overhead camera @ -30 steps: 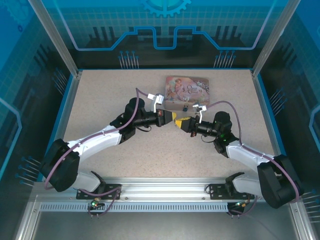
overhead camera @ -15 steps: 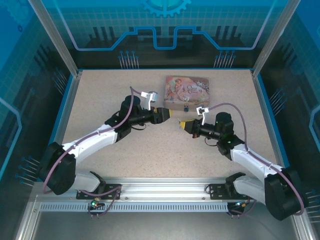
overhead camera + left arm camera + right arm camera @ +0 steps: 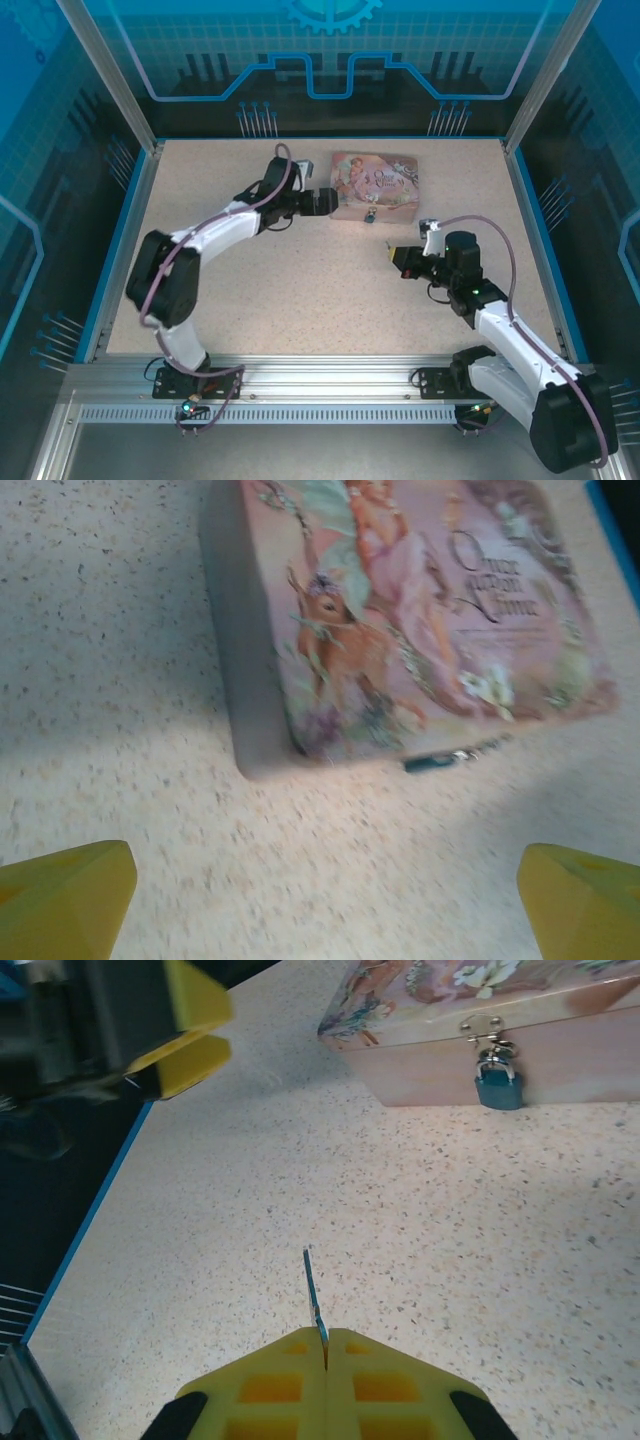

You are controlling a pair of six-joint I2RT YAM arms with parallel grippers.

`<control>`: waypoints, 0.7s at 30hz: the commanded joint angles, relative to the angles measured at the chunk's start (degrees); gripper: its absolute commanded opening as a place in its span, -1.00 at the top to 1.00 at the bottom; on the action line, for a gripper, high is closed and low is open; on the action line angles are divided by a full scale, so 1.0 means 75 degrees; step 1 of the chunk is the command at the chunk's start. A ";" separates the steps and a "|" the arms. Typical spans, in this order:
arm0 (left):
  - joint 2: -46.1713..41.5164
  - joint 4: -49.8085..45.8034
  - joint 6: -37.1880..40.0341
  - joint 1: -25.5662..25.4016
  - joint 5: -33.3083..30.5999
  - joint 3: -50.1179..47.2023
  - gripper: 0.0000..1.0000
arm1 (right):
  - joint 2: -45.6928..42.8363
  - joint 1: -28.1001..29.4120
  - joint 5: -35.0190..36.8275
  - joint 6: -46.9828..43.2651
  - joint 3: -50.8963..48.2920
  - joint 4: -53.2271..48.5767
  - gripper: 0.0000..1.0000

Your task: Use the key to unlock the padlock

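Overhead, the speckled bench carries a pink decorated tin, lying flat toward 12 o'clock of centre. Left hand sits at the tin's 9 o'clock end, jaws spread wide with nothing between them. Right hand is over open bench at the tin's 5 o'clock, well apart from it, jaws pressed together on the key; the thin blade sticks out past the tips, edge-on. Blue-teal padlock hangs from the hasp on the tin's 6 o'clock wall.
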 commanded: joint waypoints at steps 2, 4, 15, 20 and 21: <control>0.1080 -0.0542 0.0314 0.0067 -0.0236 0.1295 -0.98 | -0.0270 -0.0182 0.0135 -0.0185 -0.0182 -0.0572 1.00; 0.1499 -0.0523 0.0297 0.0103 -0.0173 0.1761 -0.98 | -0.0348 -0.0217 0.0135 -0.0181 -0.0251 -0.0585 1.00; 0.3071 -0.1649 0.0209 0.0211 -0.0649 0.3662 -0.87 | -0.0455 -0.0310 0.0077 -0.0135 -0.0377 -0.0644 1.00; 0.3072 -0.1748 0.0199 0.0303 -0.0684 0.3286 -0.81 | -0.0455 -0.0337 0.0086 -0.0128 -0.0394 -0.0634 1.00; 0.3012 -0.1731 0.0186 0.0334 -0.0661 0.3132 -0.80 | -0.0453 -0.0336 0.0086 -0.0123 -0.0390 -0.0639 1.00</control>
